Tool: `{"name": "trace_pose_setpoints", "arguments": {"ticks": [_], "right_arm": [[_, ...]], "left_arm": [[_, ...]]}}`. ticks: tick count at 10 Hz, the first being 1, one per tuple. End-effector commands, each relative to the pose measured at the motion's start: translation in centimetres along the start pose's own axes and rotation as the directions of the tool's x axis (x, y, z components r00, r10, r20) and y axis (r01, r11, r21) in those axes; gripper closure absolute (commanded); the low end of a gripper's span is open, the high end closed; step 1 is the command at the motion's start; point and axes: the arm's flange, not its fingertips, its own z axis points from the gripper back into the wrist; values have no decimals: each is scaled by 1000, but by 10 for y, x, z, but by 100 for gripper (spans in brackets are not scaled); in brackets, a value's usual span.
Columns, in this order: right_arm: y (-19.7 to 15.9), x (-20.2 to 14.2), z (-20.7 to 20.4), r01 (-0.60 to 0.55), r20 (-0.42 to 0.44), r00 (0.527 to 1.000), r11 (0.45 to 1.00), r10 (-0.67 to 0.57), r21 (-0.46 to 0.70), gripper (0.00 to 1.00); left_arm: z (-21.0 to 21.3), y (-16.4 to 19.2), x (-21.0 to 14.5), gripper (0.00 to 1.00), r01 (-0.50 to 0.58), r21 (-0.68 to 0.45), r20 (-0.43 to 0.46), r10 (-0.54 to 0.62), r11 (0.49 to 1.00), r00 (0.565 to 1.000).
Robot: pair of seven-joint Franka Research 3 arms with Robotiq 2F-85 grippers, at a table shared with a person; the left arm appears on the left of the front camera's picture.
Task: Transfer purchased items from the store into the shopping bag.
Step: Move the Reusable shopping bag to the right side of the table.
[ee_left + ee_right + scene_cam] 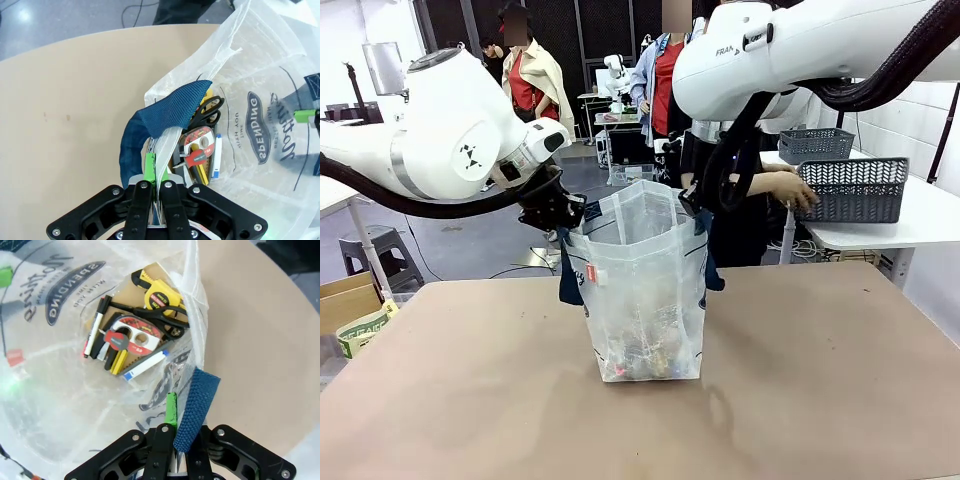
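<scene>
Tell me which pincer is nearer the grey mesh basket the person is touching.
Right. The right pincer grips the shopping bag on the side toward the basket; the left pincer grips the opposite side, farther away.

This is a robotics lab, not a home or a real shop. Two big white robot arms, the left arm (450, 140) and the right arm (800, 50), carry thick black cable hoses (880, 80) over a plain brown worktop (820, 380). The floor (470, 235) is bare, grey and glossy, with a loose cable (515, 270) lying on it. On one side a white table (920, 225) holds dark grey mesh baskets (855, 190). On the other sit a cardboard box (345, 295) and a stool (382, 245). Dark panels (560, 40) close off the back. A plastic shopping bag (640, 290) on the worktop adds a shop touch.
</scene>
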Motion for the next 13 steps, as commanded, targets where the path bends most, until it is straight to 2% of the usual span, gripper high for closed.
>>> {"name": "trace_pose_setpoints", "arguments": {"ticks": [1, 6, 7, 8, 10, 11, 13], "right_arm": [[7, 15, 8, 102, -4, 995, 995, -101, 23, 100], [29, 47, -5, 282, -89, 956, 959, -278, 32, 100], [25, 50, -7, 291, -115, 951, 957, -288, 10, 100], [26, 32, -8, 240, -67, 969, 970, -238, 32, 100], [26, 32, -8, 240, -67, 969, 970, -238, 32, 100], [27, 39, -11, 262, -84, 962, 964, -258, 35, 100], [29, 41, -9, 434, -94, 898, 899, -429, 49, 100]], "left_arm": [[-3, -14, 10, 100, -20, -18, -23, 19, 1000, 1000], [-16, -52, 24, 100, -182, 8, -107, 182, 983, 977], [-18, -52, 28, 100, -250, 12, -114, 249, 968, 962], [-13, -38, 16, 100, -147, -13, -87, 145, 989, 986], [-13, -38, 16, 100, -147, -13, -87, 145, 989, 986], [-15, -43, 20, 100, -182, -13, -99, 180, 983, 979], [-17, -46, 20, 100, -273, 111, -118, 285, 956, 951]]}}
